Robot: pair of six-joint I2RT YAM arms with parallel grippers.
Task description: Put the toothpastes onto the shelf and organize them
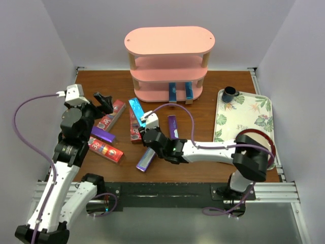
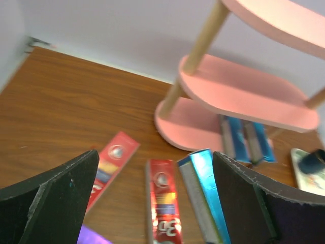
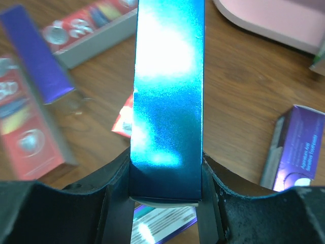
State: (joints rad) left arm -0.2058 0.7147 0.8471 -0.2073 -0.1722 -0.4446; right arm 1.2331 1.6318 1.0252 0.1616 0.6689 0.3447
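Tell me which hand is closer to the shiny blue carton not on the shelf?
Right. The right hand grips the shiny blue carton between its fingers; the left hand hangs open farther left, apart from it.

Just the extras along the right edge of the table

A floral tray (image 1: 254, 109) lies along the right edge of the brown wood table (image 1: 101, 84), starting near the far right corner. A dark mug (image 1: 229, 93) stands upright on the tray's far left corner. At its near end there's something round with a dark red rim (image 1: 260, 132), half hidden, so no idea what it is. Plain white walls (image 1: 30, 40) close in three sides.
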